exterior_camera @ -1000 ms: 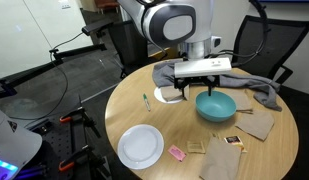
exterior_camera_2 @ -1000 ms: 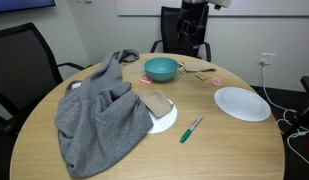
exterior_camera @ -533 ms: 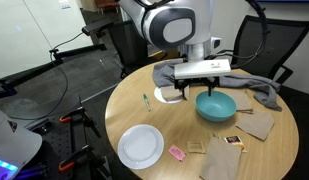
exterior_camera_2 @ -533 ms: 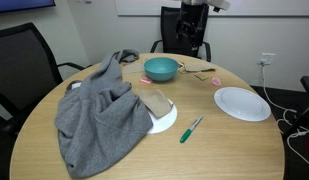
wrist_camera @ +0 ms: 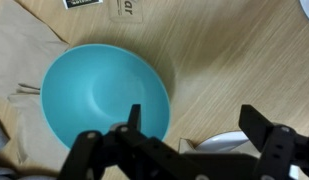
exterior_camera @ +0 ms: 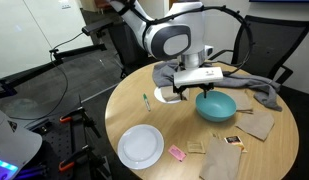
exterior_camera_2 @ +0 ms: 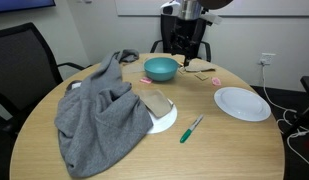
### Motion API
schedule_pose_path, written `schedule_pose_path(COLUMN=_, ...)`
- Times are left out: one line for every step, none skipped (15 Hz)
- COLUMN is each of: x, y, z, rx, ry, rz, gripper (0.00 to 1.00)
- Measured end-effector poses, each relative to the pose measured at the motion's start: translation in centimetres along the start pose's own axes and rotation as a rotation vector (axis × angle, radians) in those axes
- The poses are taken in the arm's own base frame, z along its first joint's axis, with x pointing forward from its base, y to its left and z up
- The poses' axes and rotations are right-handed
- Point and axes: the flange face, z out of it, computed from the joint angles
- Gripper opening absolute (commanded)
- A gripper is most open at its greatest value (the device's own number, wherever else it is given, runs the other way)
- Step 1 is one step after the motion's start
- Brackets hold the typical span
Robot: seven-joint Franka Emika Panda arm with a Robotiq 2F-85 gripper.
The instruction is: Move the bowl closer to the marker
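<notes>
The teal bowl (exterior_camera: 215,105) sits on the round wooden table, also seen in an exterior view (exterior_camera_2: 161,68) and filling the left of the wrist view (wrist_camera: 102,95). The green marker (exterior_camera: 146,100) lies near the table edge, a good way from the bowl; it also shows in an exterior view (exterior_camera_2: 192,128). My gripper (exterior_camera: 199,88) hangs just above the bowl's rim on the marker side. In the wrist view the gripper (wrist_camera: 197,125) is open and empty, one finger over the bowl's rim and the other over bare table.
A white plate (exterior_camera: 141,146) and a small pink object (exterior_camera: 177,153) lie near the front edge. A grey cloth (exterior_camera_2: 99,110) covers part of the table. A small white dish (exterior_camera_2: 164,117) holding a tan object sits beside the cloth. Brown paper pieces (exterior_camera: 256,122) lie by the bowl.
The arm has swung and dropped, bringing the open gripper a little lower towards the bowl's rim. The bowl and marker have not moved.
</notes>
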Motion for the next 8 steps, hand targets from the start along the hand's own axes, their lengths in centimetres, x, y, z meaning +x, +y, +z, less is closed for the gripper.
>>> schedule_pose_path(x=0.2, y=0.0, z=0.4, rx=0.001, ry=-0.003, rz=-0.009, gripper=1.00)
schedule_pose_path(x=0.4, y=0.1, z=0.8, rx=0.001, ry=-0.005, rz=-0.016, gripper=1.00)
schedule_pose_path(x=0.5, y=0.2, z=1.1, rx=0.000, ry=-0.007, rz=-0.021, gripper=1.00)
schedule_pose_path(x=0.6, y=0.4, z=1.5, rx=0.000, ry=-0.008, rz=-0.025, gripper=1.00)
schedule_pose_path(x=0.8, y=0.5, z=1.8, rx=0.000, ry=-0.008, rz=-0.027, gripper=1.00)
schedule_pose_path(x=0.9, y=0.5, z=2.1, rx=0.002, ry=-0.008, rz=-0.030, gripper=1.00)
schedule_pose_path(x=1.1, y=0.5, z=2.4, rx=0.003, ry=-0.007, rz=-0.033, gripper=1.00)
schedule_pose_path(x=1.3, y=0.5, z=2.7, rx=0.005, ry=-0.007, rz=-0.035, gripper=1.00)
